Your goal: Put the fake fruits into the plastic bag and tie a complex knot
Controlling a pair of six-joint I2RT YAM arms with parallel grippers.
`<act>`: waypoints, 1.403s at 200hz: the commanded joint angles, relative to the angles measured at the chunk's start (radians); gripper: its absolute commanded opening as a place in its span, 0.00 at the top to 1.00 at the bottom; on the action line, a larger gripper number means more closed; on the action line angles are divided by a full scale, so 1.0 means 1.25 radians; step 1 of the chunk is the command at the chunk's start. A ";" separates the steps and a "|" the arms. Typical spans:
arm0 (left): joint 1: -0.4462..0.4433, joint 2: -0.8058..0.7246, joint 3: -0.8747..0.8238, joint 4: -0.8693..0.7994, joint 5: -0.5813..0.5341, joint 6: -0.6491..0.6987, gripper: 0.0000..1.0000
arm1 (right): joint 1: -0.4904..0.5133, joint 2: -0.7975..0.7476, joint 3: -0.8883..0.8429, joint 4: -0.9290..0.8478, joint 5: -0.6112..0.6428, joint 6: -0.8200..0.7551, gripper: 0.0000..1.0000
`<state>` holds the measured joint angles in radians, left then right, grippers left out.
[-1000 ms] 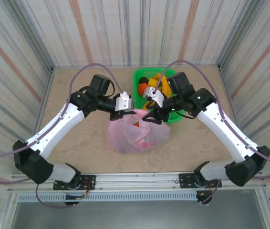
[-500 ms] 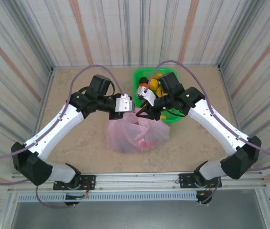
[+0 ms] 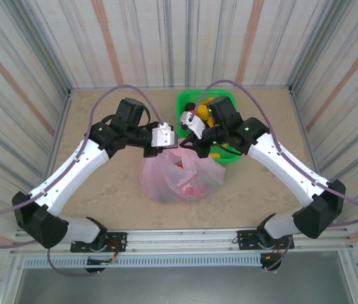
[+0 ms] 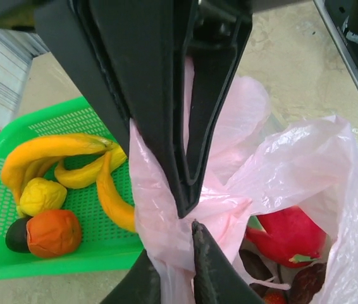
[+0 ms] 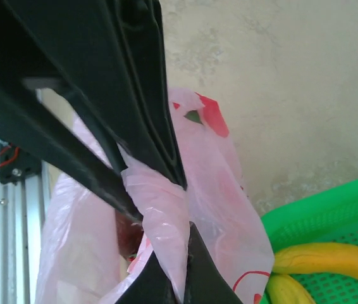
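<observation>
So the plastic bag (image 3: 182,174) sits roughly mid-table, just in front of the green basket (image 3: 231,159) and touching its near edge; it's slumped but its top is pulled up to a bunch between the two arms. Some fake fruits are already inside: through the mouth I can make out the pink dragon fruit (image 4: 286,235) plus a couple of dark round ones and something red lower down, too tucked in to name. The loading doesn't look finished to me though; the bananas (image 4: 62,155), an orange one (image 4: 52,232), a yellow lumpy one (image 4: 40,196) and a dark one (image 4: 16,234) lie in the basket. The left gripper (image 3: 169,147) has its jaws nearly together with a strip of pink film running between them, but I'd say it's opening to let go of the bag's gathered top; the right gripper (image 3: 195,142) is closed tight on a fold of the bag, right next to it. The film looks twisted where they meet, but I can't see a real knot; my guess is the tying has barely begun, with the complex part all left to do. The rest of the table (image 3: 267,190) is just beige stone pattern.
</observation>
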<state>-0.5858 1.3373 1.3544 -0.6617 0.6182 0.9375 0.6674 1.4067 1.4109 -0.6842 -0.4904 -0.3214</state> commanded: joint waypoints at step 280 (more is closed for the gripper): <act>0.159 -0.385 -0.614 0.571 -0.131 -0.829 0.20 | 0.171 -0.113 -0.390 0.686 0.405 0.133 1.00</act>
<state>-0.3626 0.8814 0.6102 0.0284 0.4519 -0.0429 0.8482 1.2377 0.9512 0.0425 -0.0799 -0.1955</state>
